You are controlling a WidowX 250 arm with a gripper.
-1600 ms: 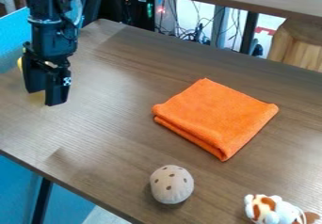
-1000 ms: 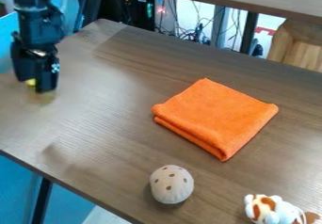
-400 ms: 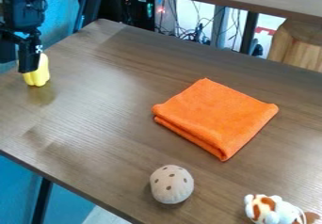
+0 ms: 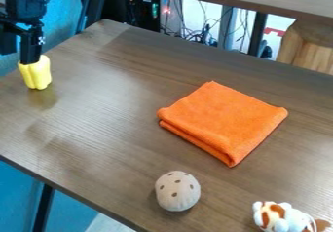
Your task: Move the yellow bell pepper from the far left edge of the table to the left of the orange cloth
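Yellow pepper (image 4: 38, 75), smooth, lobed, end effector (image 4: 19, 57) near it, spread wide, holding nothing, folded orange cloth (image 4: 223, 121)

Black arm (image 4: 25, 1), blocky end effector (image 4: 18, 57), seemingly checkered white marking (image 4: 42, 40)

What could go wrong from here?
- Knock-over: one finger of the open end effector is right by the top of the upright yellow pepper; a small sideways nudge might tip it.
- Drop: that pepper is near the table's far-left edge, so it could go over.
- Roll-off: the speckled ball is round and near the front edge; a bump might send it off.
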